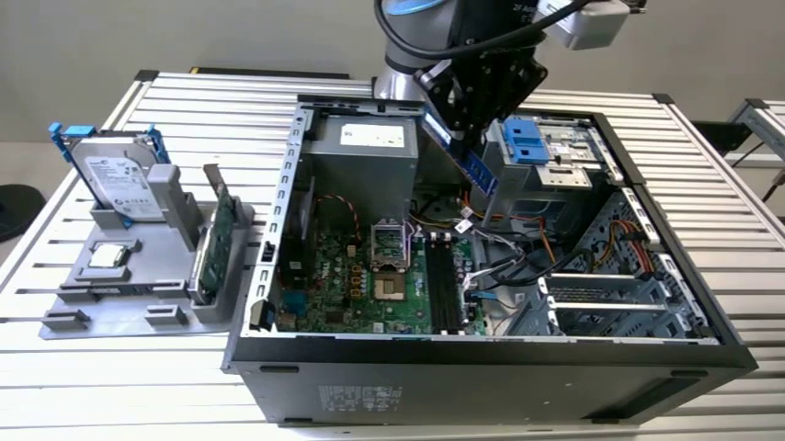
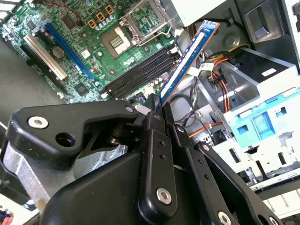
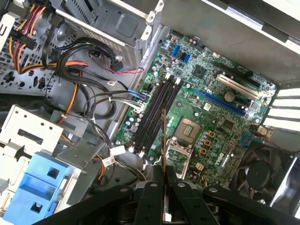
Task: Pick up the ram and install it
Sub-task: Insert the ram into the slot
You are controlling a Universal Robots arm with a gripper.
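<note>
Slats of pale metal form the surface (image 1: pixel 184 101), and an open computer case (image 1: pixel 491 367) lies across its middle with the green motherboard (image 1: pixel 344 276) facing up. Above the case's open interior, the black end effector (image 1: pixel 451 124) is clamped on the middle of the ram (image 1: pixel 481 170). The ram hangs tilted in the air, clear of the black memory slots (image 3: pixel 157 112).

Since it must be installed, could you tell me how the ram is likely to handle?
Probably stiff: the ram juts straight from the tool without sagging. Likely light, being so thin. Gripped near its middle, it may crack under sideways force.
</note>
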